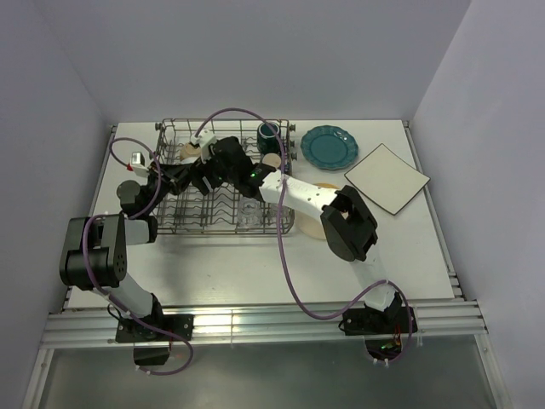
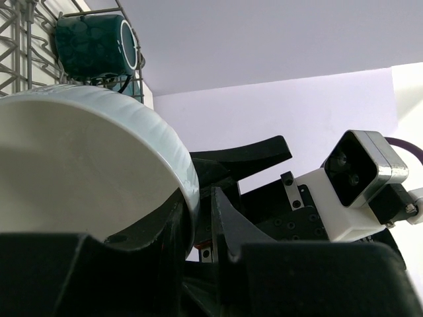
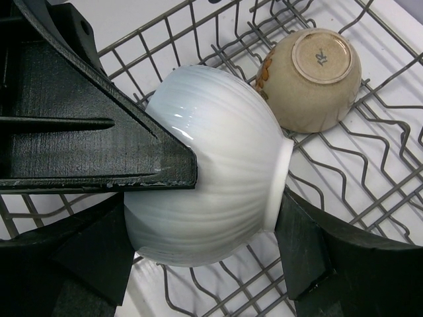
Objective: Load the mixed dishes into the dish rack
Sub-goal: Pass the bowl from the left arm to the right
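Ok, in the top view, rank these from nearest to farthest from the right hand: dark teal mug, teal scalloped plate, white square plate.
From the right hand:
1. Dark teal mug, in the grey wire dish rack's far right corner.
2. Teal scalloped plate, just right of the rack.
3. White square plate, farthest right, beyond the teal plate.

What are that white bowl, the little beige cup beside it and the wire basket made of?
The white bowl looks like glazed ceramic or porcelain: glossy, finely ribbed, with bright highlights. The beige cup is probably stoneware: a duller sandy surface and a stamped foot ring. The wire basket looks like grey metal, perhaps coated: thin bent rods.
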### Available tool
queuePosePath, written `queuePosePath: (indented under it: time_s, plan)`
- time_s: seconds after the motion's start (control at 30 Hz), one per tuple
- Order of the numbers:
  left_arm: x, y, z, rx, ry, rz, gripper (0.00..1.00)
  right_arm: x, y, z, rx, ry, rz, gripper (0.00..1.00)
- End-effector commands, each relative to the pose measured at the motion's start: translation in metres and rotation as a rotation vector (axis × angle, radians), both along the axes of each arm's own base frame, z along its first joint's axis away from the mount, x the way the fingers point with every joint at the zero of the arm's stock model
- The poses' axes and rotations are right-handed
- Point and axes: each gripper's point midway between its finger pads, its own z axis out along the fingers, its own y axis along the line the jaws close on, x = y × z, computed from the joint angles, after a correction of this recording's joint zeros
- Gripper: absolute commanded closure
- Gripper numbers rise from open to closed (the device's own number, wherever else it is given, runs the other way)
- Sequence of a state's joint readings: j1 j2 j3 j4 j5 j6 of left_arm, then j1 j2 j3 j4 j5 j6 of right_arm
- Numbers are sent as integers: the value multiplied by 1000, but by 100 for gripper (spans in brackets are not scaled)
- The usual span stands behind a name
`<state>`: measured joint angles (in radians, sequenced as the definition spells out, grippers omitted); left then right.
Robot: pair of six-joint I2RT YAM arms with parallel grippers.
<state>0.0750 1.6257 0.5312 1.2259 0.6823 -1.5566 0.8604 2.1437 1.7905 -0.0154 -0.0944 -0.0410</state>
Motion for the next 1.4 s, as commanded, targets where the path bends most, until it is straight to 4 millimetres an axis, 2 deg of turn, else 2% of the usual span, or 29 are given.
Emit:
queuePosePath:
  time_s: [0.0,0.13,0.57,0.93,1.37]
  plan:
    - [-17,-13,43,-6,-184,-46,75,9,0,30,74,-52,-50,48]
    - [-18,-14,37,-3,-164,-38,66,11,-1,27,73,-50,-66,49]
    - [-22,-12,9,71,-75,-10,50,17,1,18,71,-50,-84,50]
    - [-25,-11,-24,91,47,-1,45,21,1,4,54,-42,-94,50]
    - [-22,4,-35,202,115,75,37,27,-3,-3,31,-68,-96,50]
